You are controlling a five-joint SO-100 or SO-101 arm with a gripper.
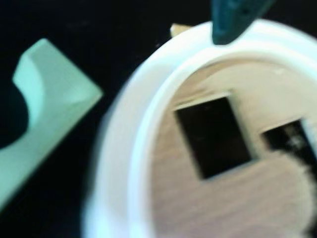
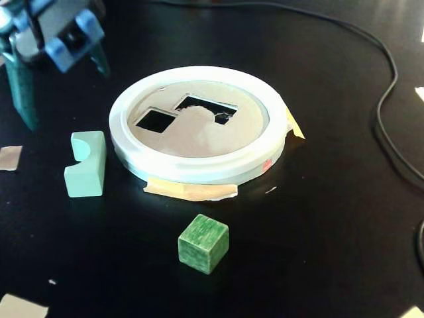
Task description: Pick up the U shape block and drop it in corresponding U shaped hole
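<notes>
Fixed view shows the gripper (image 2: 61, 89) hanging with jaws spread, empty. Off at its five o'clock lies the U shape block (image 2: 86, 165), long axis running twelve-to-six, just beside the white ring (image 2: 199, 173), nine o'clock of the U shaped hole (image 2: 207, 108).

U shape block (image 2: 86, 165): matt pale mint paint, smooth. Cube (image 2: 203, 242): streaky green stain, wood grain showing. Disc (image 2: 199, 136) inside the white ring (image 2: 199, 169): tan wood-like board, matt. Ring: smooth glossy plastic. Table (image 2: 331, 218) beneath ring: black, slightly shiny.
</notes>
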